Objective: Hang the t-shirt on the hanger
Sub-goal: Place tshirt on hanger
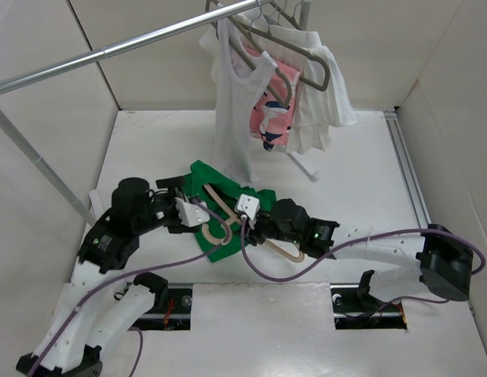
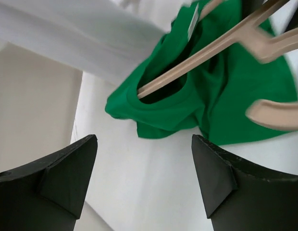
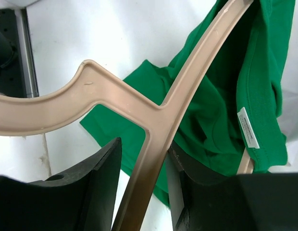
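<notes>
The green t-shirt [image 1: 204, 174] lies crumpled on the white table between both grippers. The beige hanger [image 1: 284, 252] lies across it. In the left wrist view one hanger arm [image 2: 211, 45] goes into the t-shirt's neck opening [image 2: 235, 96]. My right gripper [image 1: 247, 224] is shut on the hanger just below the fork of hook and arms [image 3: 158, 115], over the green cloth [image 3: 211, 120]; the white neck label [image 3: 247, 127] shows. My left gripper [image 2: 144, 163] is open and empty over bare table, just short of the collar. It also shows in the top view [image 1: 196, 208].
A metal rail [image 1: 110, 51] crosses the back. From it hang a white tank top [image 1: 232, 94], a pink patterned garment [image 1: 271, 118] and grey-brown hangers [image 1: 306, 59]. The rack's slanted leg [image 1: 39, 161] stands at the left. White walls enclose the table.
</notes>
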You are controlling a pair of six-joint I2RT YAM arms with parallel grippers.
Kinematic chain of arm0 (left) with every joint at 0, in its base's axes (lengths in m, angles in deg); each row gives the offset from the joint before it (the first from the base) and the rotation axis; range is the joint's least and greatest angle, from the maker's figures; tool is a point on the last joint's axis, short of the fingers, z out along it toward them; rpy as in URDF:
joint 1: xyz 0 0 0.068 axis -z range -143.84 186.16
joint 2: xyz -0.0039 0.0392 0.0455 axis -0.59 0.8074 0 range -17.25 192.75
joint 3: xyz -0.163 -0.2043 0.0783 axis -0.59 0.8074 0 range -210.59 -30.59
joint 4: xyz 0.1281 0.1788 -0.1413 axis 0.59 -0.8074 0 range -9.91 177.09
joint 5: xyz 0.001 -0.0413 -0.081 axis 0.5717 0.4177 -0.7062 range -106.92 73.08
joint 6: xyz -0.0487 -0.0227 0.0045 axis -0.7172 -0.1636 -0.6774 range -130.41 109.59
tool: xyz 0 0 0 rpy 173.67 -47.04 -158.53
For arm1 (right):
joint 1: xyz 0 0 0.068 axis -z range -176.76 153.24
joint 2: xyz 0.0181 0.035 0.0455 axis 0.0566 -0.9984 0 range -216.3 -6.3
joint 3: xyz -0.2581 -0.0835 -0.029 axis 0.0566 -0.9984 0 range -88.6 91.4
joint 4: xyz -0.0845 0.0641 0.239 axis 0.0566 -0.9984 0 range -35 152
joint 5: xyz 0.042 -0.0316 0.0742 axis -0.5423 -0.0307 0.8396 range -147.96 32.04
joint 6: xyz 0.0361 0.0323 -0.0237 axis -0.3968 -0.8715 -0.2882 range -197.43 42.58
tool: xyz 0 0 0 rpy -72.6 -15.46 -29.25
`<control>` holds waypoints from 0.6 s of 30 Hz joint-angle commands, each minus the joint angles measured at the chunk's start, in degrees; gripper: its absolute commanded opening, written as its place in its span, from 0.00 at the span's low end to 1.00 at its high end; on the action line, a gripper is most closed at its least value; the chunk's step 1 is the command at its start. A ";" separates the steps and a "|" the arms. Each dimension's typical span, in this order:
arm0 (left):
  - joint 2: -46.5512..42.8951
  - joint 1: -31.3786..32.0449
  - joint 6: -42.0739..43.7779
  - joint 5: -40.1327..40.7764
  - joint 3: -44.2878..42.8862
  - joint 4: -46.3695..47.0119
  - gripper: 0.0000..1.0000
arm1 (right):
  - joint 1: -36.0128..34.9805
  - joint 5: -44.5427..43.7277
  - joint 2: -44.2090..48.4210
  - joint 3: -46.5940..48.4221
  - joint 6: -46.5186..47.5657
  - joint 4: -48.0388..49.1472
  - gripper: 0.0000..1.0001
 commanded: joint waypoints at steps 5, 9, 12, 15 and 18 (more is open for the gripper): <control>9.38 0.13 8.55 9.19 6.55 19.29 0.71 | 1.19 1.66 -2.74 1.23 0.16 5.12 0.00; 13.25 -11.06 21.79 -4.18 6.03 16.32 0.69 | 1.19 2.71 -2.13 0.52 1.38 5.12 0.00; 17.03 -15.60 32.55 -9.97 5.24 12.79 0.72 | 1.19 2.72 -1.51 -0.09 1.91 4.60 0.00; 22.37 -15.60 38.95 -9.97 5.24 11.05 0.73 | 1.19 4.03 -1.51 -0.09 2.44 4.59 0.00; 25.73 -16.30 49.23 -15.05 3.13 8.32 0.76 | 1.19 4.65 -1.51 1.39 3.49 4.06 0.00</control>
